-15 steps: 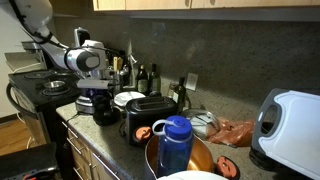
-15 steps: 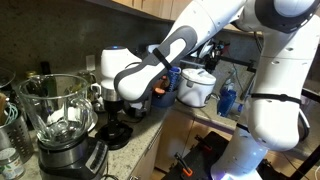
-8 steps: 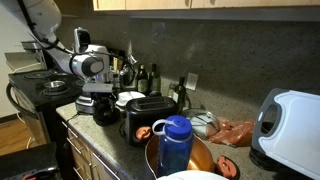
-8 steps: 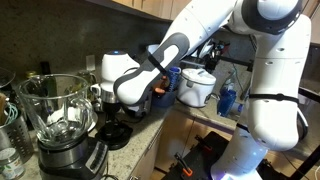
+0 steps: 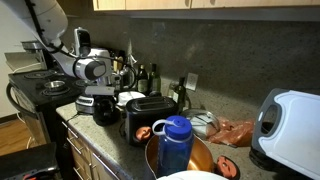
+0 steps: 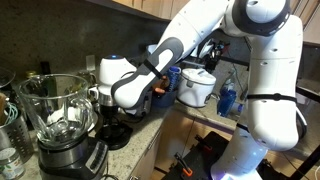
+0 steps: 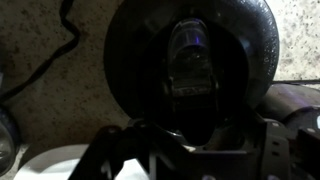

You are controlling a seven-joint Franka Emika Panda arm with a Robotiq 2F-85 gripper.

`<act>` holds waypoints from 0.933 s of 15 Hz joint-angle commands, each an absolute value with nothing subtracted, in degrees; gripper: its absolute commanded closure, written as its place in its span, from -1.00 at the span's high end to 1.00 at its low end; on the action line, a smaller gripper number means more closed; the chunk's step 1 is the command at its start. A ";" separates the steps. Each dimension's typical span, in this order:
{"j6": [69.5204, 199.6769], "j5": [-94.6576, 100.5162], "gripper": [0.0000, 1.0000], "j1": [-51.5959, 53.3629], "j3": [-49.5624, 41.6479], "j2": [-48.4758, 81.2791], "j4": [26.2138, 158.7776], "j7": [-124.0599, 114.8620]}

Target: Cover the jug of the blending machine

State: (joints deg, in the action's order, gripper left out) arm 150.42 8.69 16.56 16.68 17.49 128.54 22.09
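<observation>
The blending machine [image 6: 68, 160] stands at the near left of the counter, with a black base and a clear uncovered jug [image 6: 52, 108]. I can make out its base in the exterior view from the far end. A round black lid [image 7: 190, 50] with a clear centre cap lies flat on the speckled counter. It also shows in both exterior views [image 6: 113, 134] [image 5: 103, 113], just beside the blender. My gripper [image 7: 190, 150] hangs directly over the lid, its fingers spread and holding nothing; it appears in both exterior views [image 6: 116, 112] [image 5: 97, 98].
A black toaster [image 5: 150, 115] stands beside the lid. A blue-capped bottle [image 5: 175, 145], an orange bowl [image 5: 205, 155] and a white appliance [image 5: 290, 125] fill the far counter. Bottles [image 5: 145, 78] line the back wall. A black cable [image 7: 45, 60] runs past the lid.
The arm has shifted a little and settled lower over the lid. The lid and the jug have not moved.
</observation>
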 commanded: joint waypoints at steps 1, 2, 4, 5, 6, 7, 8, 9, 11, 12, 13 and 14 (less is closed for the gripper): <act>151.15 10.98 0.02 16.75 16.51 18.15 128.04 20.17; 151.08 11.43 -0.15 16.91 16.38 18.08 128.13 19.81; 150.83 12.50 -0.46 17.16 16.19 17.98 128.18 19.00; 150.65 13.10 -0.60 17.31 16.10 17.87 128.21 18.23; 150.44 13.21 -0.66 17.35 16.17 17.79 128.21 17.97; 149.90 13.29 -0.66 17.38 16.22 17.67 128.14 17.62; 149.17 13.21 -0.66 17.32 16.30 17.50 127.99 17.56; 148.42 12.79 -0.66 17.13 16.38 17.19 127.84 17.59; 146.53 12.58 -0.66 16.88 16.12 16.03 127.68 17.07; 145.14 12.18 -0.66 16.49 15.98 15.04 127.64 16.71; 143.78 11.82 -0.66 16.05 15.82 13.92 127.70 16.54; 142.00 11.16 -0.66 15.39 15.69 12.28 127.75 16.34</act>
